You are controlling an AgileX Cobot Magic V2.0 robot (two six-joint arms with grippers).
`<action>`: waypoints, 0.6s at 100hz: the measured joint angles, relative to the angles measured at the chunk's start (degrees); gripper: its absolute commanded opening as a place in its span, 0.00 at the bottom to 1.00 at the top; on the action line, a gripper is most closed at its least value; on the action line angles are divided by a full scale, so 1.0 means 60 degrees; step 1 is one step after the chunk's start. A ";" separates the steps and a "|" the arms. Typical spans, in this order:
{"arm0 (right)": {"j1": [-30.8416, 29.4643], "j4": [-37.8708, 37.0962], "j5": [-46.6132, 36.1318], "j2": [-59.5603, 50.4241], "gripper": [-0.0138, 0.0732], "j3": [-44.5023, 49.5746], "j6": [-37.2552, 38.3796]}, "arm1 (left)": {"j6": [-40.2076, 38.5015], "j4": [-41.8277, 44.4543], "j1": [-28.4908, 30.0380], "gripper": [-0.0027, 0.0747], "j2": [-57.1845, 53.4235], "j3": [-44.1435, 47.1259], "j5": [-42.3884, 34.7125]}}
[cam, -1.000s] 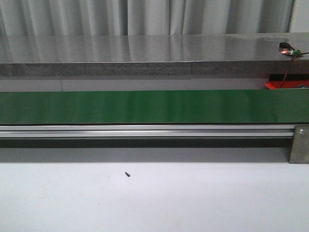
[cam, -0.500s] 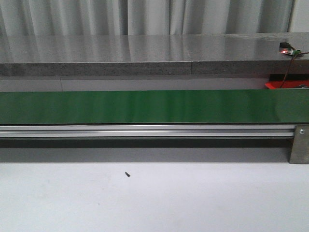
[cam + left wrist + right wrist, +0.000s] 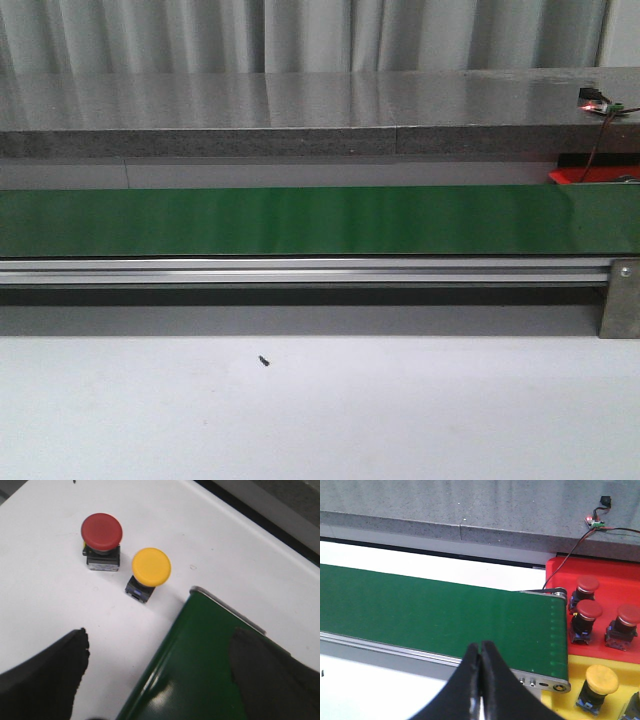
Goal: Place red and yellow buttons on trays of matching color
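Left gripper [image 3: 160,680] is hanging with fingers [image 3: 47,672] spread wide apart and holding nothing, over the end of the green belt [image 3: 200,670]; just beyond on the white table [image 3: 45,590] a red button [image 3: 102,540] and a yellow button [image 3: 149,573] are standing upright near each other, not touching. Right gripper [image 3: 481,672] is hovering with its fingers pressed together and empty above the other end of the belt, beside which three red buttons [image 3: 584,615] are sitting in the red tray [image 3: 560,570] and two yellow buttons are sitting in the yellow tray [image 3: 580,667], a thin wire [image 3: 570,555] trailing past the red tray
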 measured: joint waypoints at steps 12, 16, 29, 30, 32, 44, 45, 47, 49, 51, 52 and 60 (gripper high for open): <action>0.0000 0.0000 0.0000 0.0000 0.09 0.0000 0.0000 | -0.0244 0.0000 0.0353 0.76 0.1016 -0.1061 0.0445; 0.0000 0.0000 0.0000 0.0000 0.09 0.0000 0.0000 | -0.0339 0.0000 0.0443 0.76 0.1346 -0.1381 0.0575; 0.0000 0.0000 0.0000 0.0000 0.09 0.0000 0.0000 | -0.0643 0.0022 0.0695 0.76 0.2240 -0.2507 0.0879; 0.0000 0.0000 0.0000 0.0000 0.09 0.0000 0.0000 | -0.0690 0.0022 0.0704 0.76 0.2331 -0.2558 0.0874; 0.0000 0.0000 0.0000 0.0000 0.09 0.0000 0.0000 | -0.0758 0.0022 0.0732 0.76 0.2420 -0.2710 0.0905; 0.0000 0.0000 0.0000 0.0000 0.09 0.0000 0.0000 | -0.1082 0.0022 0.0774 0.76 0.3188 -0.3486 0.0926; 0.0000 0.0000 0.0000 0.0000 0.09 0.0000 0.0000 | -0.1101 0.0022 0.0774 0.76 0.3229 -0.3568 0.0954; 0.0000 0.0000 0.0000 0.0000 0.09 0.0000 0.0000 | -0.1123 0.0022 0.0774 0.76 0.3345 -0.3690 0.0950; 0.0000 0.0000 0.0000 0.0000 0.09 0.0000 0.0000 | -0.1121 0.0022 0.0774 0.76 0.3461 -0.3766 0.0950; 0.0000 0.0000 0.0000 0.0000 0.09 0.0000 0.0000 | -0.1143 -0.0001 0.0774 0.76 0.3577 -0.3877 0.0950; 0.0000 0.0000 0.0000 0.0000 0.09 0.0000 0.0000 | -0.1143 -0.0002 0.0774 0.76 0.3613 -0.3942 0.0950; 0.0000 0.0000 0.0000 0.0000 0.09 0.0000 0.0000 | -0.1182 -0.0180 0.0774 0.76 0.3988 -0.4249 0.0964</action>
